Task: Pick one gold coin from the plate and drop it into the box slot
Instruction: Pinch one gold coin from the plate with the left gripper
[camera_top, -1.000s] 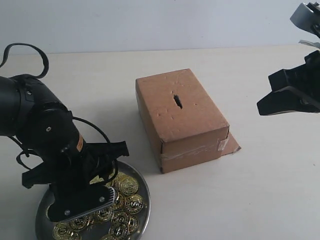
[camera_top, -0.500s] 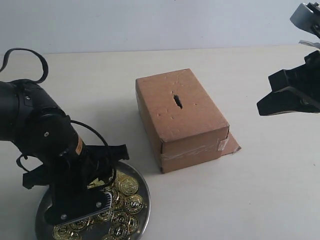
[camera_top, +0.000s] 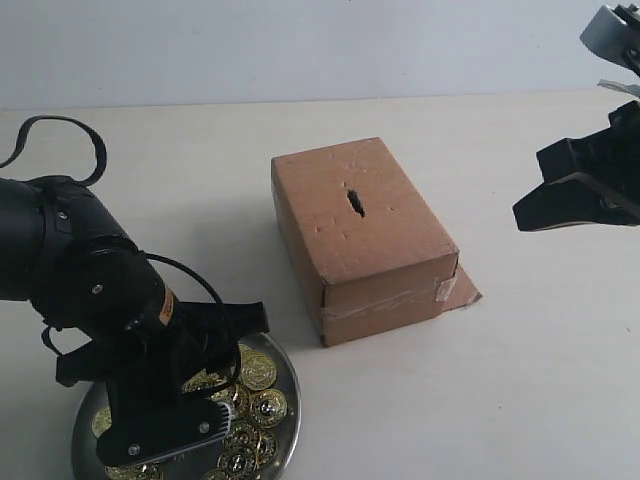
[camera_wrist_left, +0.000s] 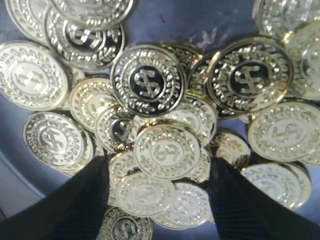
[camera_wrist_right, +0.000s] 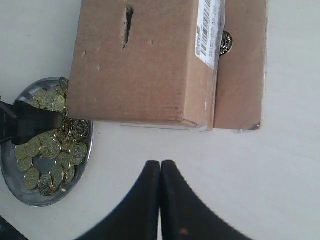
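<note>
Now the left gripper is spread apart, several gold coins between its tips on the plate; the right gripper, pressed together, hangs far off.

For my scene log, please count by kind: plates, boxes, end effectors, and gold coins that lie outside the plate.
Plate: 1
Box: 1
End effectors: 2, the left end effector and the right end effector
Gold coin outside the plate, beside the box: 1
Total: 5
</note>
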